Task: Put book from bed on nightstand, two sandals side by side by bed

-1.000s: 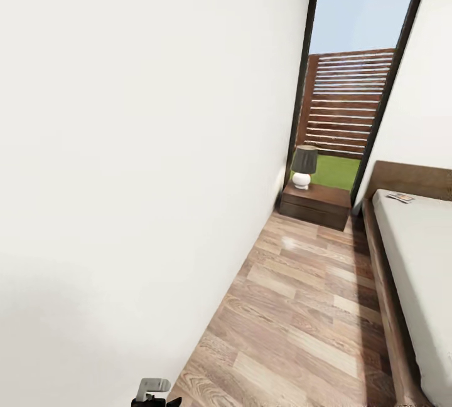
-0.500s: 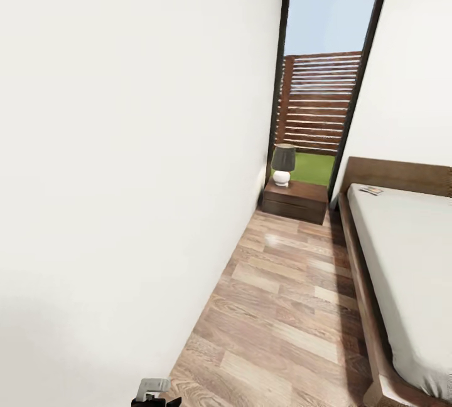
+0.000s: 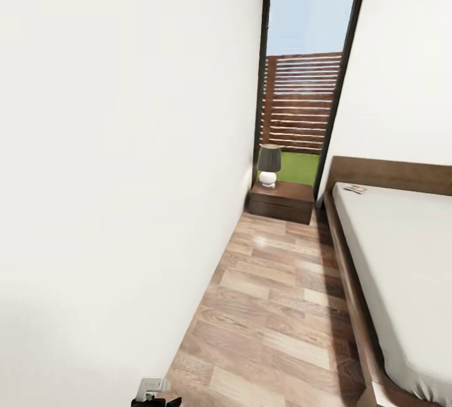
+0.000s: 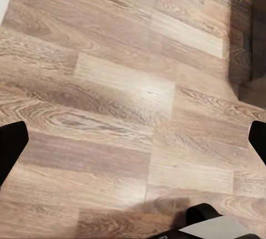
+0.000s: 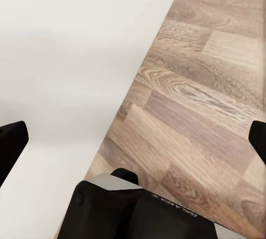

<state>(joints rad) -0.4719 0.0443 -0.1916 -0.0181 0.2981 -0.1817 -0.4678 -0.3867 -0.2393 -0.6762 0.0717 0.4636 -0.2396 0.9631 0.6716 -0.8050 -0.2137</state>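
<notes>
Standing well short of the bed (image 3: 402, 269), both end effectors spread and empty over the floor (image 4: 127, 84), I judge the book (image 3: 355, 189) lies far off at one o'clock, by the headboard, near the nightstand (image 3: 282, 201).

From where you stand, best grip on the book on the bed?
The book lies flat near the mattress corner by the headboard. Probably come from the floor side of the bed, pinching its near edge; it's too thin for a top-down grasp. Detail is too small to say more.
</notes>
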